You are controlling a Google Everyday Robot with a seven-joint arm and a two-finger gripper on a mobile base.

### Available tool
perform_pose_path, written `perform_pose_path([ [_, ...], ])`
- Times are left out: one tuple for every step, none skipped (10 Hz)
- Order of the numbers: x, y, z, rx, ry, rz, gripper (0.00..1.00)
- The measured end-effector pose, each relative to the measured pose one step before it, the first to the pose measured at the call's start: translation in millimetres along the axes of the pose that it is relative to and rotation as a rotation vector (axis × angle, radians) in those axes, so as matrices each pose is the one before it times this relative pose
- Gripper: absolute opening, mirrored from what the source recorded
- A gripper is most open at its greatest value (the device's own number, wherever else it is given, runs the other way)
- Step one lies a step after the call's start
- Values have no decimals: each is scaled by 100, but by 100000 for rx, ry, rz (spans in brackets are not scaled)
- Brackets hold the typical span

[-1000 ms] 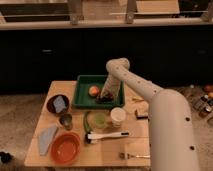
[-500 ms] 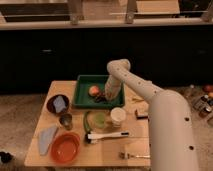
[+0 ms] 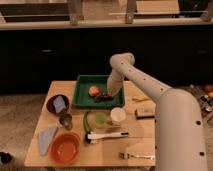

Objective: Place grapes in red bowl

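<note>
The grapes (image 3: 102, 97), a small dark red-purple cluster, lie in the green tray (image 3: 82, 95) next to a round orange-red fruit (image 3: 93, 90). My gripper (image 3: 111, 94) reaches over the tray from the right, right beside the grapes; whether it touches them is unclear. The red bowl (image 3: 65, 148), wide and bright orange-red, sits empty at the front left of the wooden table (image 3: 140, 145).
A dark maroon bowl (image 3: 57, 104) with a pale item stands left of the tray. A metal cup (image 3: 65, 120), a green bowl (image 3: 98, 120), a white cup (image 3: 118, 115), a white-handled brush (image 3: 106, 135), a pale napkin (image 3: 48, 137) and a fork (image 3: 137, 156) lie around.
My gripper has risen a little over the tray. Nothing else has moved.
</note>
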Motion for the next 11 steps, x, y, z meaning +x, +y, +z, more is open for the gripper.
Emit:
perform_pose_path([
  [-7, -252, 222, -782, -1359, 4243, 31],
  [-2, -122, 563, -1302, -1465, 4666, 42],
  [-108, -413, 388, -969, -1479, 4117, 52],
  [-264, -688, 353, -732, -747, 4807, 63],
  [-357, -346, 223, -412, -252, 5158, 72],
  [-166, -392, -1, 836, 818, 4312, 77],
  [-45, -104, -40, 1202, 1328, 3643, 80],
  [60, 44, -106, 1207, 1336, 2980, 80],
  [32, 18, 101, 176, 372, 1295, 80],
  [2, -145, 86, 197, 283, 1033, 80],
  [7, -47, 381, -488, 187, 857, 80],
])
